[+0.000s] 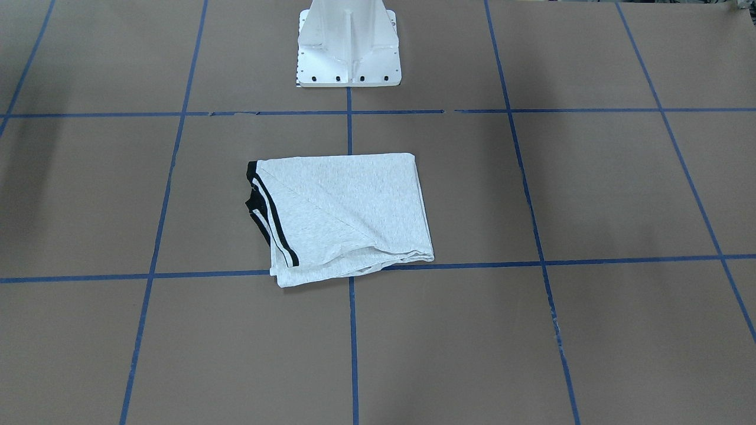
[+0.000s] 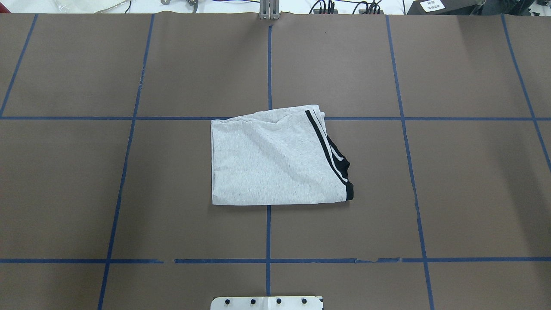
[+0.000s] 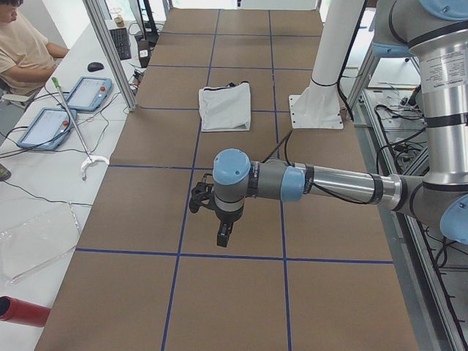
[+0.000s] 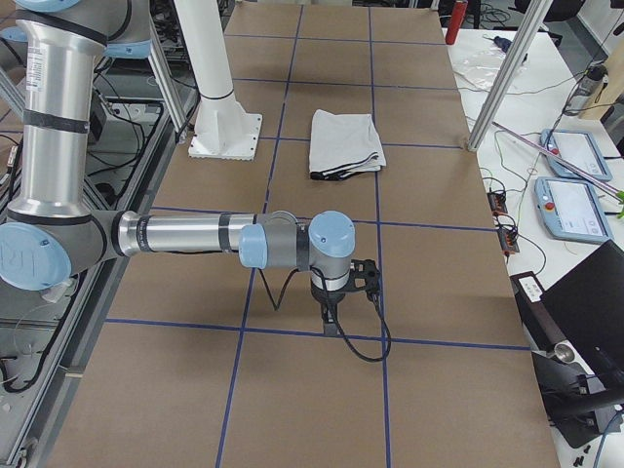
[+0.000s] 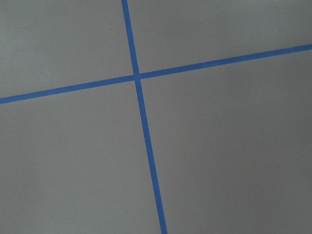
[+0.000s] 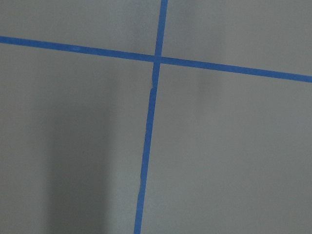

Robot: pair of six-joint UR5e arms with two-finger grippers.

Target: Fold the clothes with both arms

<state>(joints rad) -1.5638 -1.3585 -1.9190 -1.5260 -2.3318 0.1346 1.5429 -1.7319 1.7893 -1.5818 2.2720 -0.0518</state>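
Note:
The grey T-shirt lies folded into a compact rectangle at the table's middle, with its black-striped trim along one side. It also shows in the overhead view and small in both side views. The cartoon print is hidden. My left gripper hangs over bare table far from the shirt, towards the table's left end. My right gripper hangs likewise towards the right end. Neither touches the shirt, and I cannot tell if they are open or shut. Both wrist views show only bare table.
The white pedestal stands behind the shirt on the robot's side. Blue tape lines grid the brown table. An operator sits by teach pendants on a side bench. A red cylinder lies there too.

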